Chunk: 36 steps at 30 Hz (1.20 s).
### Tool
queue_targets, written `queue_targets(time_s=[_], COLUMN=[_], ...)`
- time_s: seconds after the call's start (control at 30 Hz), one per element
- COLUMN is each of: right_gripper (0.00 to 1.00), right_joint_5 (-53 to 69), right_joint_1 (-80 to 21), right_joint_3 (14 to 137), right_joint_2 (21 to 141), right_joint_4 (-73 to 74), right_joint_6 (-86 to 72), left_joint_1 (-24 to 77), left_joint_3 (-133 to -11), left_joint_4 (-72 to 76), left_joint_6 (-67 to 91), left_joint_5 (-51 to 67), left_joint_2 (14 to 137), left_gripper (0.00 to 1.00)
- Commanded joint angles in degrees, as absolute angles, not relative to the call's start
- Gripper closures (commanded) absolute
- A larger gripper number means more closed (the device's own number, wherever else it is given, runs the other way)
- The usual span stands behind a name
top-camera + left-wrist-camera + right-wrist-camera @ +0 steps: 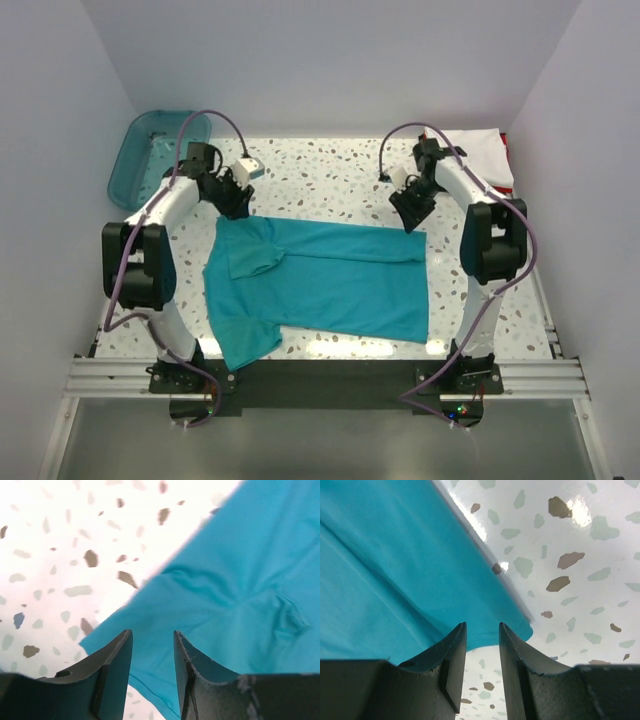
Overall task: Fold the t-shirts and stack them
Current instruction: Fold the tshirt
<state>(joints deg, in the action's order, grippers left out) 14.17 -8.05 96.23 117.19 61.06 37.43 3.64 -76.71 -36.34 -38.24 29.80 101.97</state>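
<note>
The teal-blue t-shirt lies flat across the middle of the table, with one sleeve folded in at the far left and the other sticking out at the near left. My left gripper is open over the shirt's far left corner; in the left wrist view the cloth lies under the gap between the jaws. My right gripper is open over the far right corner, with the hem corner just past its gap. The white shirt lies folded at the back right, with a strip of red at its edge.
A translucent teal plastic bin stands at the back left corner. The speckled tabletop shows behind the shirt. White walls close in the left, right and back. The arms' bases sit on a rail at the near edge.
</note>
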Motion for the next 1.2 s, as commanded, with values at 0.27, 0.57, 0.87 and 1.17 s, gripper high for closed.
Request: queue_targets(time_s=[0.27,0.57,0.87,1.17], right_gripper=[0.65,0.63,0.58,0.48], right_joint_5=[10.63,7.47,7.48,7.56], right_joint_1=[-10.2,-9.06,-7.82,-3.08], right_joint_3=[93.26,86.39,90.18,95.45], right_joint_2=[116.46,112.32,110.56,114.7], right_joint_4=[63.18,65.12,62.17,63.02], right_joint_6=[39.63,43.95,37.28,23.04], left_joint_1=[1.85,1.41,1.32,1.14], left_joint_3=[-78.84,-77.69,-79.98,-83.94], left_joint_4=[-31.11,-32.69,-33.22,-33.58], left_joint_6=[-25.4,-25.31,-25.14,-24.08], left_joint_5=[17.76,16.7,18.1,18.19], left_joint_2=[111.0,111.01,110.65,111.8], left_gripper=[0.58,0.58,0.57,0.55])
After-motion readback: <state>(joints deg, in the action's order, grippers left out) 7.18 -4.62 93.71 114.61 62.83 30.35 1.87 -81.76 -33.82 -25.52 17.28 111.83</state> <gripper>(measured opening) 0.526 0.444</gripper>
